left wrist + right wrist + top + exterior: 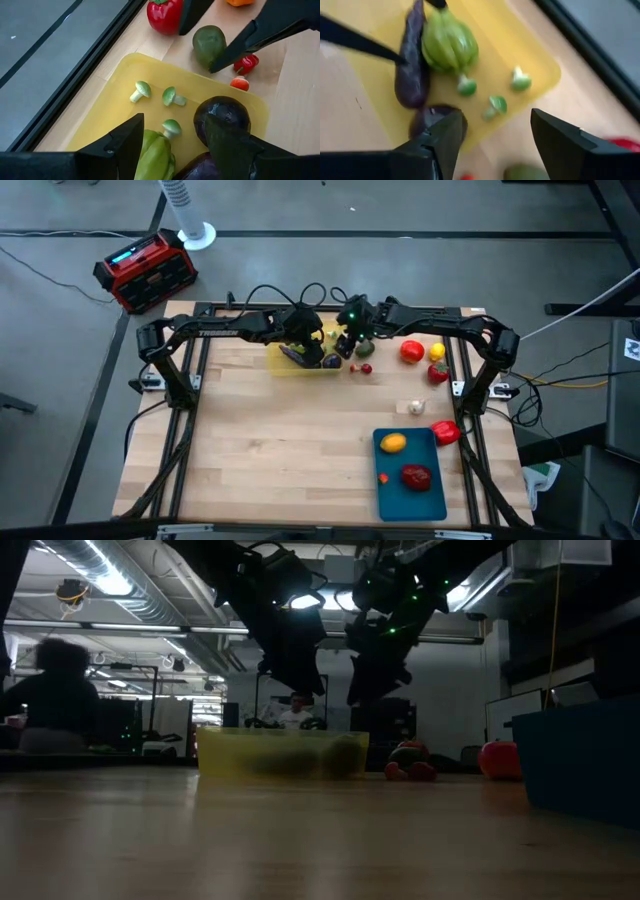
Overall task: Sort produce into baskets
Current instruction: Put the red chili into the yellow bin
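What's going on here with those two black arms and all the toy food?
The robot is sorting toy produce into two trays. Both arms reach over the yellow tray at the table's far side: the left gripper hangs open above it, holding nothing, and the right gripper is open too, over its edge. That tray holds a green pepper, eggplants and small green mushrooms. The blue tray near the front has an orange piece and a red one. Several items are still loose on the table.
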`<state>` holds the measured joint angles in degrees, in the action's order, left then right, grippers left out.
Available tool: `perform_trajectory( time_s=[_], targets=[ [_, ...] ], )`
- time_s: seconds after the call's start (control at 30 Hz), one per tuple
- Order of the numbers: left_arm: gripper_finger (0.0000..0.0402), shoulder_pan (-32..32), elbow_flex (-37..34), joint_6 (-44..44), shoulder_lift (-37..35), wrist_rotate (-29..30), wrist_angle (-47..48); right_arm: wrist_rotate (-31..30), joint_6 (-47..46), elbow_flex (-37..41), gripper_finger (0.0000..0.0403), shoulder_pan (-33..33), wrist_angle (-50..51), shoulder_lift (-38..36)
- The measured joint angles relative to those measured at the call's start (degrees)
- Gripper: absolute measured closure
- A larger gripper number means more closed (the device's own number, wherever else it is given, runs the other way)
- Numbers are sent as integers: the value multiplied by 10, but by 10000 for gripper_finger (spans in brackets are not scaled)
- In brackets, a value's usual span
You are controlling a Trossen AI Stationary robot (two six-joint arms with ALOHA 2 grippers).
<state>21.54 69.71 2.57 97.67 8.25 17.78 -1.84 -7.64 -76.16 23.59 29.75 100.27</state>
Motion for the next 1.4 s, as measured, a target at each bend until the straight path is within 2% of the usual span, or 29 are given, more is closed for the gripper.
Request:
perform_trajectory(
  time_s=[0.17,0.27,0.43,0.83,1.23,1.4],
  targets=[
    [197,0,0,0,0,0,0,39,-2,8,167,0,80,0],
    [197,0,0,0,0,0,0,72,4,27,167,0,100,0],
    [196,0,0,0,0,0,0,78,6,68,166,0,105,0],
    [196,0,0,0,0,0,0,43,6,123,166,0,92,0],
    [196,0,0,0,0,0,0,44,4,174,166,0,41,0],
    [196,0,0,0,0,0,0,74,4,196,176,0,9,0]
  ],
)
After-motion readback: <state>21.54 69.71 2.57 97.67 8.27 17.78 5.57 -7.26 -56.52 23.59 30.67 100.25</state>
